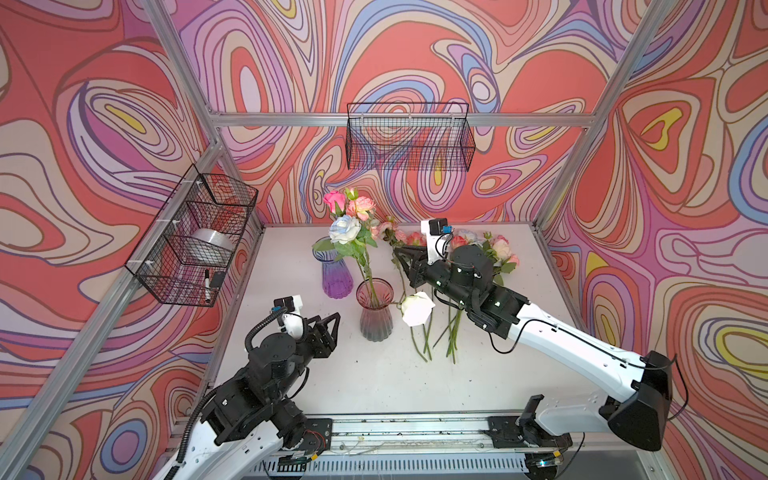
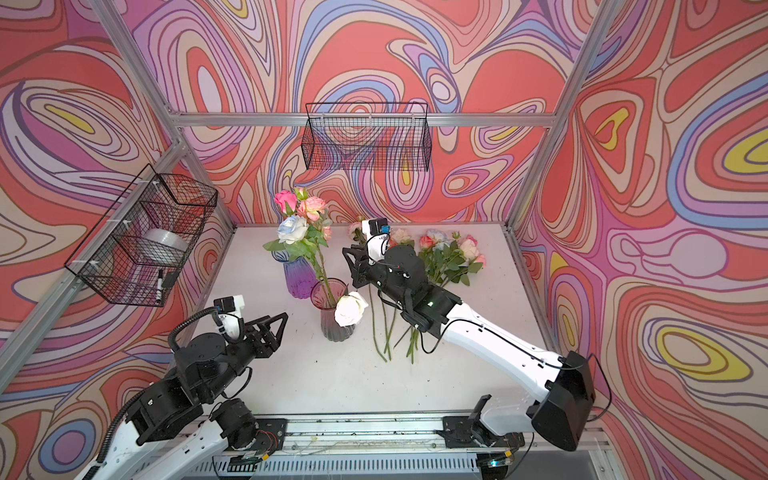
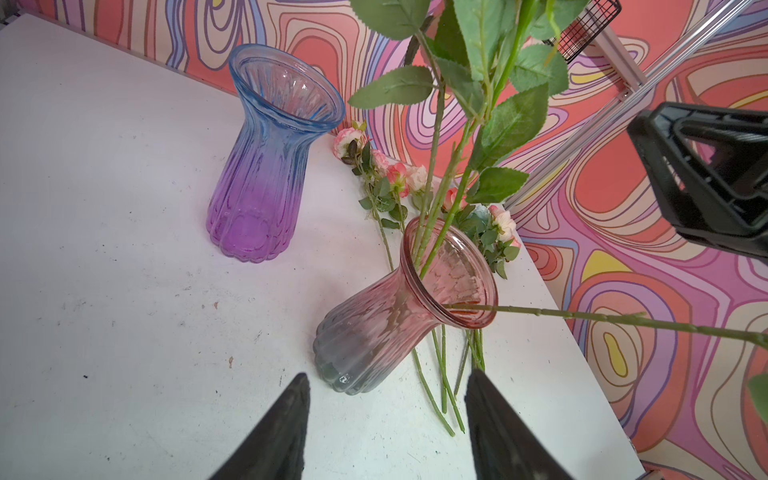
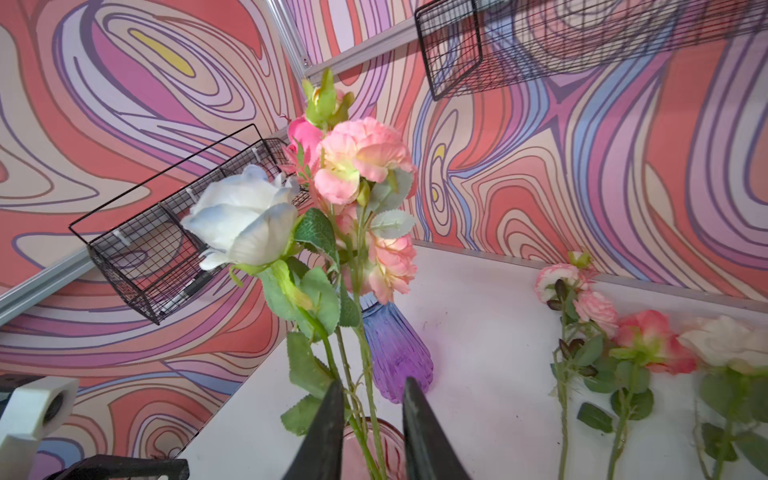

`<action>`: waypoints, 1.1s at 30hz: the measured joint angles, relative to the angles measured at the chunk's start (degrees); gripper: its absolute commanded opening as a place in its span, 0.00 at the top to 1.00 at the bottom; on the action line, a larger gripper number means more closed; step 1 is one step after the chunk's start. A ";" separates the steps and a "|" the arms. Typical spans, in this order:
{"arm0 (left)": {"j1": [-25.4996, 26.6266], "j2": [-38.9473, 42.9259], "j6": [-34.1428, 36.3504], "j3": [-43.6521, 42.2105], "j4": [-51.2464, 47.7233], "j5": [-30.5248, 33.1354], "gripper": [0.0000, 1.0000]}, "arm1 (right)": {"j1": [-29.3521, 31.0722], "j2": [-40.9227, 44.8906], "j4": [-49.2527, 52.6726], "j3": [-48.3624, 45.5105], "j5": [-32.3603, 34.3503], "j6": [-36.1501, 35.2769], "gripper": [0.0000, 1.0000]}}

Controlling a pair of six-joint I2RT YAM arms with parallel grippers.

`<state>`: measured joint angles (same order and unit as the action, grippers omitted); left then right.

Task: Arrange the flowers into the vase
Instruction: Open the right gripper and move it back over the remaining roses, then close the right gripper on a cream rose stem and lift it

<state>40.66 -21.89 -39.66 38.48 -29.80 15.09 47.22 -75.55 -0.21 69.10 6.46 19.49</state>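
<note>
A pink-to-grey glass vase (image 1: 375, 320) (image 3: 374, 332) stands mid-table and holds several flowers (image 1: 345, 228) (image 4: 357, 166): pink, coral and pale blue heads on upright stems. A white rose (image 1: 417, 308) (image 2: 350, 308) droops over the rim on the right, its stem end in the mouth. My right gripper (image 1: 397, 254) (image 4: 374, 381) hovers above and to the right of the vase mouth. It is open, and the upright stems show in the narrow gap between its jaws. My left gripper (image 1: 336, 326) (image 3: 387, 374) is open and empty, left of the vase base. More flowers (image 1: 494, 249) (image 2: 449, 257) lie at the back right.
An empty blue-to-purple vase (image 1: 336, 270) (image 3: 266, 174) stands behind and left of the pink one. Loose stems (image 1: 451, 332) lie right of the vase, under the right arm. Wire baskets hang on the left wall (image 1: 191, 237) and the back wall (image 1: 409, 137).
</note>
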 measured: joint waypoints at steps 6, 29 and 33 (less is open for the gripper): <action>0.00 1.38 -0.94 -1.62 0.39 -0.13 0.40 | -5.42 4.42 9.99 0.00 4.90 1.68 0.75; 0.00 2.73 -8.35 -13.03 1.01 -5.16 0.41 | -29.94 -21.75 23.50 -3.80 -15.37 11.08 0.65; 0.00 2.49 -9.03 -13.79 2.14 -6.16 0.41 | -29.94 -28.85 22.97 1.27 -16.85 11.02 0.64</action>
<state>40.66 -19.40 -48.69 24.69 -27.66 8.93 17.28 -104.40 22.76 70.37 -10.39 30.50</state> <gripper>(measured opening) 0.595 0.352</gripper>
